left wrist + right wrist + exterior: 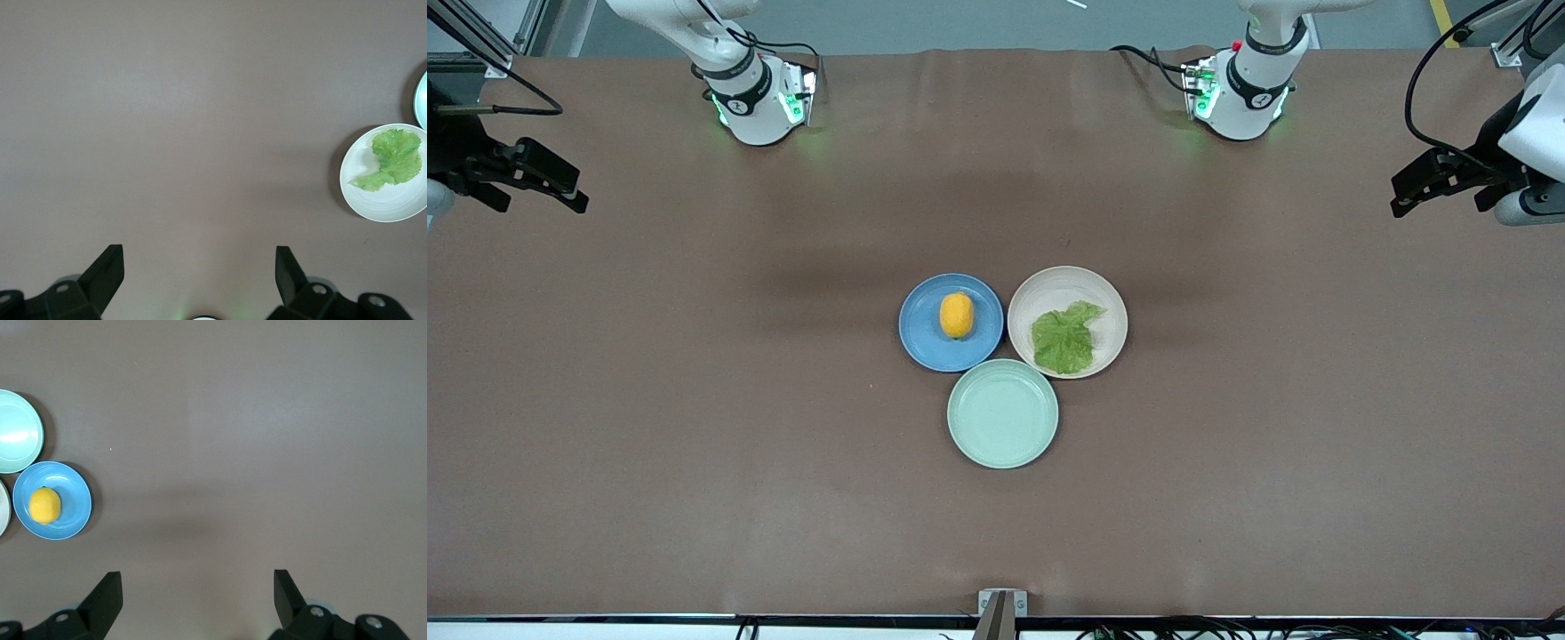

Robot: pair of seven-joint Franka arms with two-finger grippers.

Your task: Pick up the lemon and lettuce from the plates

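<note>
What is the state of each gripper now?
Left gripper: open, holding nothing, over bare table.
Right gripper: open, holding nothing, over bare table.

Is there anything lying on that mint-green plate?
No, the mint-green plate holds nothing, while the lemon lies on the blue plate and the lettuce on the cream plate.

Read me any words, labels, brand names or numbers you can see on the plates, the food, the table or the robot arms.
None can be read.
The blue plate, the beige plate and the mint-green plate: plain, no print.
The lemon and the lettuce: no sticker or tag.
The table: bare brown surface.
The round marks on the arms' wrists: too small to read.
The left gripper and the right gripper: no markings visible.
</note>
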